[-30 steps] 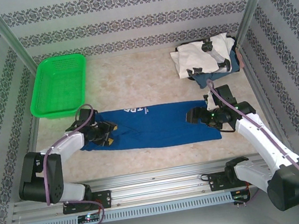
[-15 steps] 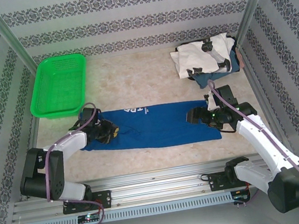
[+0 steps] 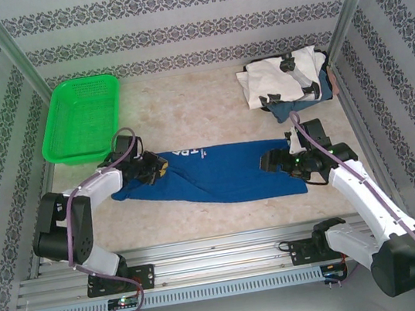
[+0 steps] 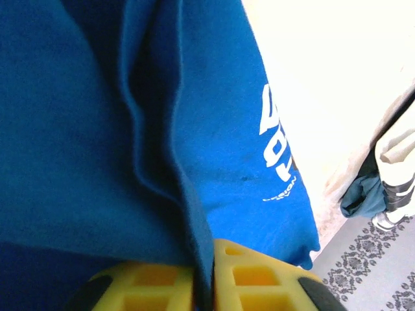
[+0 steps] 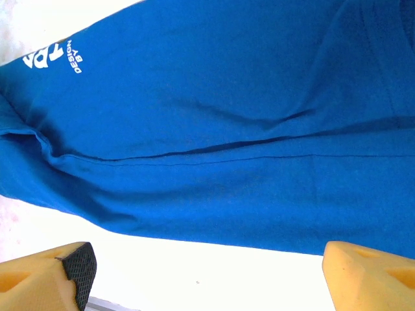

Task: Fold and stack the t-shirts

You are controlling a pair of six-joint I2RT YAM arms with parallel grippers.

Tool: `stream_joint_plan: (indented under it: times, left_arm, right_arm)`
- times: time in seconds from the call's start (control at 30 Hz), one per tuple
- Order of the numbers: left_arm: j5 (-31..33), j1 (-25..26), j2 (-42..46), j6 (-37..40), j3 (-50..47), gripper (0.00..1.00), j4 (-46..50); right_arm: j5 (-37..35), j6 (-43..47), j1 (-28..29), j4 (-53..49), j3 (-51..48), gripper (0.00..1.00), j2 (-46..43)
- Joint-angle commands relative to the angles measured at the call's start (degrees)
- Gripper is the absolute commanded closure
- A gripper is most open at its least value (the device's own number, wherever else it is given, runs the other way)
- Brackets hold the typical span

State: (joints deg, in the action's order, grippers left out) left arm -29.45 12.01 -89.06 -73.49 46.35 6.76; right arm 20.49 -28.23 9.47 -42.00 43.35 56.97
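Blue t-shirt (image 3: 218, 176) | left jaws pinching its fold | right jaws wide apart

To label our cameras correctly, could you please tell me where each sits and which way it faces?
Top external: above and behind the arms, looking down on the table; both arms show, left hand and right hand at the ends of the blue t-shirt.
Left wrist: looks along the shirt toward the shirt pile; its yellow fingers pinch a fold.
Right wrist: looks along the shirt from its right end; its fingers stand apart.
Shared: both wrist views catch the white lettering.
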Motion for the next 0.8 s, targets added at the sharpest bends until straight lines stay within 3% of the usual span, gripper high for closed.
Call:
stream_joint_plan:
  times: [0.0, 0.1, 0.4, 0.77]
  left_arm:
    - [-0.95, 0.53, -0.46, 2.15, 0.98, 0.82, 1.04]
    - [-0.85, 0.54, 0.53, 2.09, -0.75, 0.69, 0.94]
    - [-0.65, 0.54, 1.26, 1.45, -1.40, 0.56, -0.15]
    - [-1.57, 0.55, 2.18, 2.19, 0.40, 0.58, 2.43]
  right_arm:
    - [0.33, 1.05, -0.73, -1.11, -0.90, 0.10, -0.88]
    - [0.43, 1.15, -0.77, -1.16, -1.12, 0.09, -1.21]
    - [0.51, 0.96, -1.09, -1.07, -1.35, 0.09, -1.66]
    - [0.38, 0.63, -1.20, -1.68, -1.34, 0.09, -2.73]
